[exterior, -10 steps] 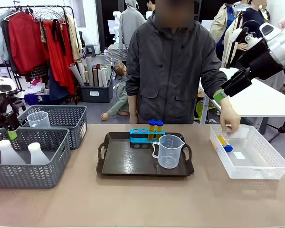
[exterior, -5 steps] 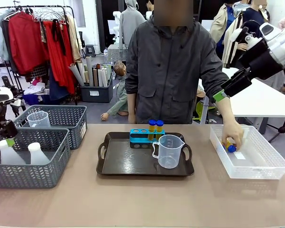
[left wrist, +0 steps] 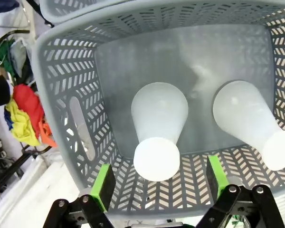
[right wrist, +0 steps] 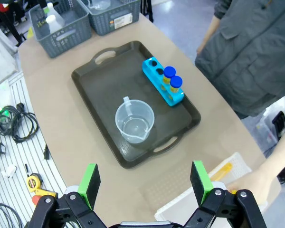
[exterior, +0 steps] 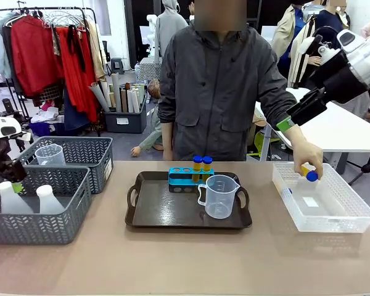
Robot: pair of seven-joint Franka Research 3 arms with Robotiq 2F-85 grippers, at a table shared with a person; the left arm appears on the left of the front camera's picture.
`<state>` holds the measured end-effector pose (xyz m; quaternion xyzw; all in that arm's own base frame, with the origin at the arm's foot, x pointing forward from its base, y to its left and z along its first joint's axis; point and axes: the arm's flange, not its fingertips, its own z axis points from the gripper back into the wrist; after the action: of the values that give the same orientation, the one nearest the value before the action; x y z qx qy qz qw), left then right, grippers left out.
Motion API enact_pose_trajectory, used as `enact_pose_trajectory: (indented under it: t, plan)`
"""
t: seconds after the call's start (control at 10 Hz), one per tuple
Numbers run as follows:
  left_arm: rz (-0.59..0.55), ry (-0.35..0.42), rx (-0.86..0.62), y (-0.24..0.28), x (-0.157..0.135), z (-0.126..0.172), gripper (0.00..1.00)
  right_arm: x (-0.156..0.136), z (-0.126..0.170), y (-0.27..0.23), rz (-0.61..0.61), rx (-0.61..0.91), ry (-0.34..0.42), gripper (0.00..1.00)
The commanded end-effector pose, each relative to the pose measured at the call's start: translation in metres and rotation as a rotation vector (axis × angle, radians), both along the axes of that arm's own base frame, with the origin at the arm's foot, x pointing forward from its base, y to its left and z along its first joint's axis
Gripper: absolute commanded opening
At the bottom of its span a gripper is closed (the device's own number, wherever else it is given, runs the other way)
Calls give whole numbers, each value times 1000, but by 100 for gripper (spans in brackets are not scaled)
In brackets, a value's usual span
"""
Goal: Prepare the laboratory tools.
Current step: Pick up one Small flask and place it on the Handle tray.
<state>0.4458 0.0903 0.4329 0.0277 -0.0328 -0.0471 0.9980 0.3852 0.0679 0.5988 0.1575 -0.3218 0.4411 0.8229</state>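
Observation:
A clear measuring jug (exterior: 220, 196) (right wrist: 134, 122) stands on the black tray (exterior: 154, 213). Behind it is the blue tube rack (exterior: 184, 178) (right wrist: 163, 83), holding two yellow blue-capped tubes (exterior: 201, 164). The person's hand (exterior: 307, 161) holds another tube (exterior: 309, 174) above the clear bin. Two white conical flasks (exterior: 10, 198) (left wrist: 159, 128) stand in the near grey basket (exterior: 68, 225). My left gripper (exterior: 13, 180) (left wrist: 159, 183) hangs open just above the left flask. My right gripper (exterior: 294, 117) (right wrist: 145, 185) is open and empty, high over the table's right side.
A second clear jug (exterior: 50, 154) sits in the far grey basket (exterior: 92, 151). The clear plastic bin (exterior: 351, 209) lies at the right, with a yellow tube (right wrist: 221, 171) inside. The person stands at the far edge behind the tray.
The person's hand dipped into the clear bin and came up holding a tube. My left gripper sank a little toward the flask basket. The right arm stayed put.

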Motion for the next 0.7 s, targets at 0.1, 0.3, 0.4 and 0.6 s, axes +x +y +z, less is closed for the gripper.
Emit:
enact_pose_trajectory:
  t: [0.1,0.3,0.4,0.6]
  plan:
    - [14,-25,-30,2,3,-4,66,0,-1,-1,21,33,-9,100]
    - [17,-28,-28,4,4,-3,27,0,-1,-1,21,33,-9,100]
    - [17,-29,-28,4,3,-3,7,0,-1,-1,21,33,-9,100]
    - [15,-32,-26,4,4,-4,0,0,-1,-1,21,33,-9,100]
